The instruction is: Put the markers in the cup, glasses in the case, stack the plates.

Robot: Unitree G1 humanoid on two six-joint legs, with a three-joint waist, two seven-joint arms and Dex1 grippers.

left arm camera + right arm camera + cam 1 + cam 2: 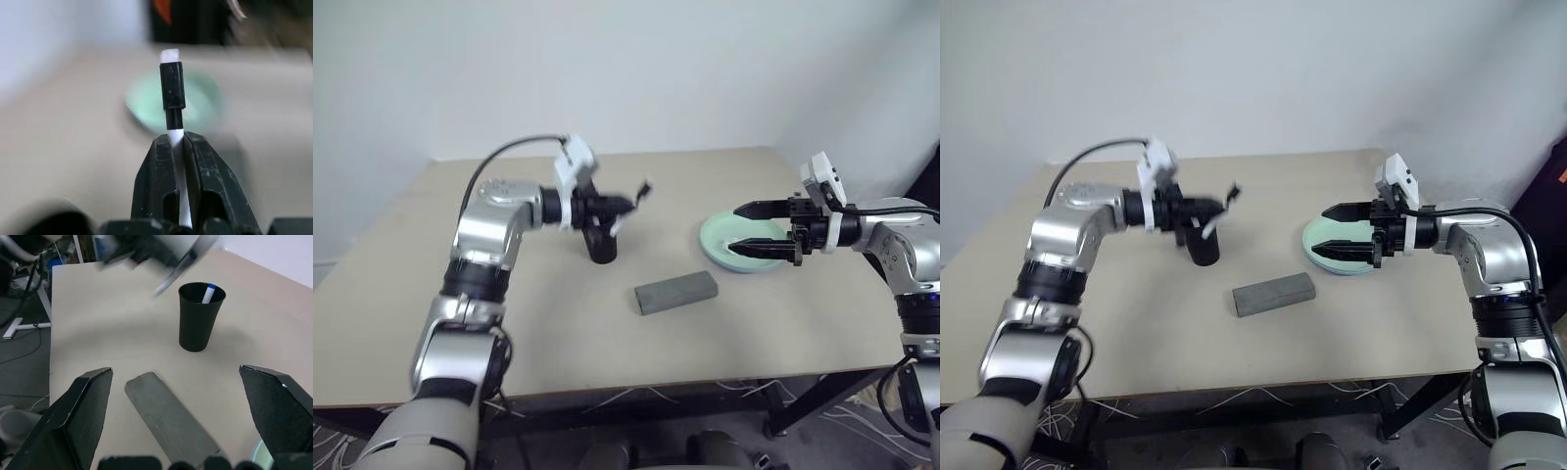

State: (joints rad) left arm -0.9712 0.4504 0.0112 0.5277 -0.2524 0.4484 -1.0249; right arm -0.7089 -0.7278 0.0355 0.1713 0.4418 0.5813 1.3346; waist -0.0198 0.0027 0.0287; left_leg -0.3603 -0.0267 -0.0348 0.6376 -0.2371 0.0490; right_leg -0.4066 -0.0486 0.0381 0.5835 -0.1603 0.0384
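My left gripper [625,207] is shut on a white marker with a black cap [172,93] and holds it just above the black cup [601,243]. The marker [639,196] points toward the right side of the table. A blue-capped marker [209,293] stands inside the cup [197,320]. The grey case [675,292] lies closed in front of the cup. My right gripper [735,229] hangs open, with nothing in it, over the mint green plate [720,238]. The glasses are out of view.
The beige table [401,294] has bare surface on its left and along the front edge. A white wall stands behind it. Cables lie on the floor under the front edge.
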